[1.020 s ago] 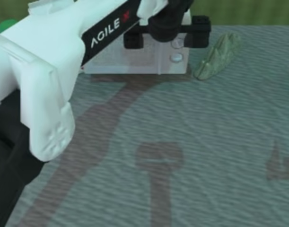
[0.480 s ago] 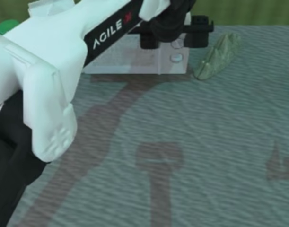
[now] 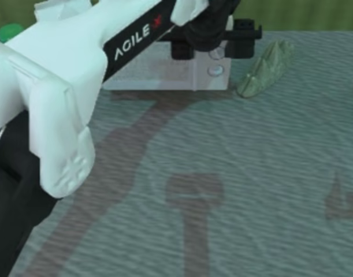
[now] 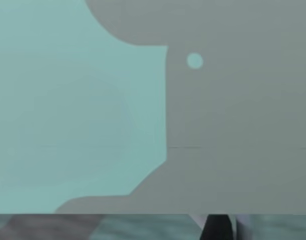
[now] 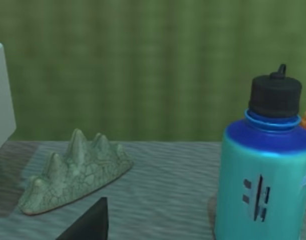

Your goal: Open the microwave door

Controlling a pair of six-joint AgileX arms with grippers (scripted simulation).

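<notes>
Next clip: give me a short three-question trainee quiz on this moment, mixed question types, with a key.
1. True or false: the left hand is over the top of the microwave, near its knob end.
2. What lies on the table to the right of the microwave? A) green ridged ceramic piece B) banana C) stapler
3. Fill in: the right wrist view shows a blue ____ with a black cap.

Key: 1 true; 2 A; 3 bottle
</notes>
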